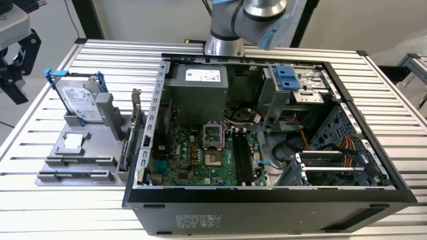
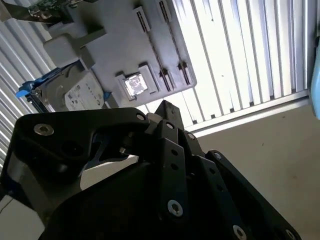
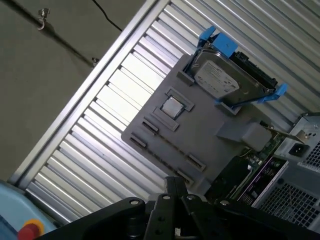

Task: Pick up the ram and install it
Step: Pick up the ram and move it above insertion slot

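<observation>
1. From my desk I see a slatted aluminium table (image 1: 67,210) with an open computer case (image 1: 267,196) lying on it, and a grey parts fixture (image 1: 100,150) just beside the case on the exterior view's left
2. The ram (image 1: 128,149), as best I can make out, is either of the two thin sticks standing in the long parallel holders at the fixture's near end. A larger card with a metal bracket stands along the side nearest the case, so I hold that reading loosely
3. I judge it light and stiff but fragile. It is a thin board that won't take bending, with chips on its faces and contacts along the lower edge that I'd keep off. I'd take it by the two flat faces near the middle of the upper edge, so it hangs level
4. Beyond it, the hard drive (image 1: 80,102) in its blue frame stands at the fixture's far end. The long black slots (image 1: 241,157) on the motherboard inside the case look unfilled, so the ram is not yet installed
5. The gripper (image 1: 15,75) hangs beyond the table's edge at the exterior view's left, well apart from the ram. Its jaws are pressed together, and I see nothing in them
</observation>
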Robot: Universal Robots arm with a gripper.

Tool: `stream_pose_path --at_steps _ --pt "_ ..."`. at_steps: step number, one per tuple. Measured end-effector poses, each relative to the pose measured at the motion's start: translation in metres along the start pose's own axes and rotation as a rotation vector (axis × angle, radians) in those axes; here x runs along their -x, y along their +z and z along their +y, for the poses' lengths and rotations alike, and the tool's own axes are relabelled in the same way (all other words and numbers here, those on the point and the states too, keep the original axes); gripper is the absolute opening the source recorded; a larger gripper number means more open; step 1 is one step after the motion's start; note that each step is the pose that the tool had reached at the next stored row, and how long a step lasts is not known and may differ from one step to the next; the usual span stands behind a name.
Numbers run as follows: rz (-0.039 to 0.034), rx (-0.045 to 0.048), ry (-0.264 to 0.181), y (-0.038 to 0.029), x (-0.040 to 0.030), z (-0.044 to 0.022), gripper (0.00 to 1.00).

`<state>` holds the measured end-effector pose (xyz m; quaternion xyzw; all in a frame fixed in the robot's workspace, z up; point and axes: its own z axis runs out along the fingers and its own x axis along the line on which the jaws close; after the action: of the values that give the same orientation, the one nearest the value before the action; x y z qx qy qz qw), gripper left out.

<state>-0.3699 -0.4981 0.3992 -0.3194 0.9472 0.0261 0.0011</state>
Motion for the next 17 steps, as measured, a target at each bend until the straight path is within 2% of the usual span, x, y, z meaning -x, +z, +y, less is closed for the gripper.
stream_pose_path --at_steps 17 --pt "0.0066 0.0025 -0.133 -0.0002 0.0 0.0 0.0"
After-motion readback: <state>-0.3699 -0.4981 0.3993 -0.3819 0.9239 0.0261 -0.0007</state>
